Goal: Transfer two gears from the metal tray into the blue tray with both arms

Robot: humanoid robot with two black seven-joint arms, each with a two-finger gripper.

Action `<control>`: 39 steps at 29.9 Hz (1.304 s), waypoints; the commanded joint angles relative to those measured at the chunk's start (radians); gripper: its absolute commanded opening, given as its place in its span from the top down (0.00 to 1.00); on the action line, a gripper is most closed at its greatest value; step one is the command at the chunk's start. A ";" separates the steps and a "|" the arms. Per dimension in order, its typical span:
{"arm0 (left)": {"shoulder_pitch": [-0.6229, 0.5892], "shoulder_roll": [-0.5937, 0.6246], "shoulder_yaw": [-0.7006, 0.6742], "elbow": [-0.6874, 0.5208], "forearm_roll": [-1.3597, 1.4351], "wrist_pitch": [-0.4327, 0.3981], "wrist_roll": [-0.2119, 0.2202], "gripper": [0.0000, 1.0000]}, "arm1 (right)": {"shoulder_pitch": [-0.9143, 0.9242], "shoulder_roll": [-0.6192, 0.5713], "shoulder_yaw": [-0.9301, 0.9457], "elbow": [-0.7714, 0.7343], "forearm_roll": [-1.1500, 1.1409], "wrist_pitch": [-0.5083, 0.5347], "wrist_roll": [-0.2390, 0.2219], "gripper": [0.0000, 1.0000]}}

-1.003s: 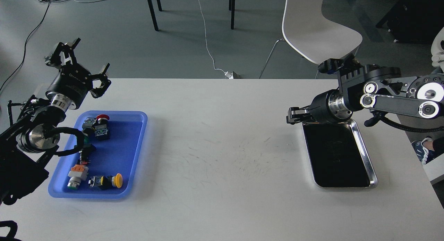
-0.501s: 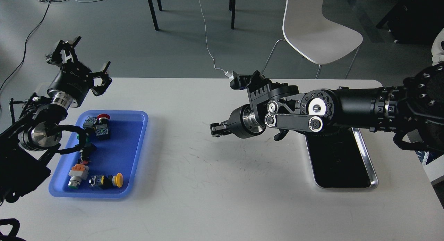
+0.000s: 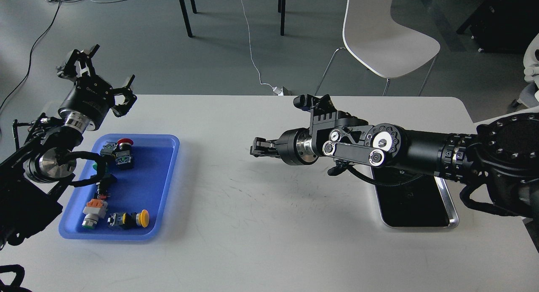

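Pincer states first: the left pincer (image 3: 97,69), in the upper left of the frame, stands wide apart with nothing between its claws, raised above the far left corner of the table (image 3: 269,224) and just beyond the blue tray (image 3: 166,191). The right pincer (image 3: 255,147) sits near the middle of the frame at the end of the right arm (image 3: 404,151), which stretches in from the right edge and points left over bare table; its fingers look drawn close together, but they are seen dark and from the side, so I cannot tell whether they are closed or whether anything is gripped.

The blue tray lies at the left of the frame and carries several push-button switches: one with a red cap (image 3: 124,142) near its far edge, one with a yellow cap (image 3: 143,218) near its near edge, and a grey and orange one (image 3: 93,212) beside that. The metal tray (image 3: 451,208) lies at the right, its far half hidden behind the right arm; the visible dark bottom looks bare. No gear can be made out in either tray.

A white chair (image 3: 383,35) stands on the floor beyond the table.
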 commanded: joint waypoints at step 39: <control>-0.001 -0.028 -0.001 0.001 0.000 0.001 -0.002 0.01 | -0.154 0.000 0.013 0.096 0.119 0.019 -0.004 0.60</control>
